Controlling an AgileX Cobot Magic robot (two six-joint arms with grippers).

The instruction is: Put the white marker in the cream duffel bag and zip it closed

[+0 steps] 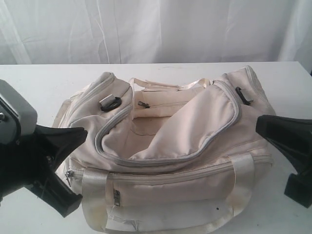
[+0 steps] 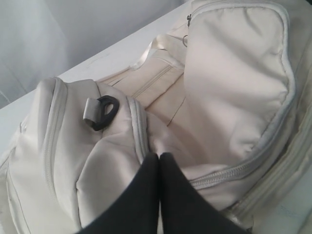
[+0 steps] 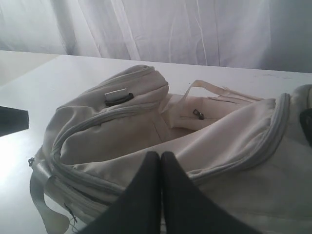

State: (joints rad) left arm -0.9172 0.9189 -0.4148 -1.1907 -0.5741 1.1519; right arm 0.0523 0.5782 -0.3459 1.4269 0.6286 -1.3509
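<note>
The cream duffel bag (image 1: 195, 122) lies on the white table (image 1: 44, 83), its top flap (image 1: 209, 117) unzipped and folded back so the pale inside shows. The white marker is out of view in all three views. My left gripper (image 1: 84, 131) is shut and empty, its tips right by the bag's left end. In the left wrist view the left gripper (image 2: 159, 156) points at the grey zip edge (image 2: 139, 129) of the bag (image 2: 234, 73). At the bag's right end my right gripper (image 1: 258, 123) is shut and empty. The right wrist view shows the right gripper (image 3: 160, 155) over the flap (image 3: 229, 131).
A black clip (image 1: 111, 104) sits on the bag's left end pocket and another clip (image 1: 243, 95) on the right end. Webbing straps (image 1: 92, 190) hang over the front side. A white curtain (image 1: 156, 29) closes off the back of the table.
</note>
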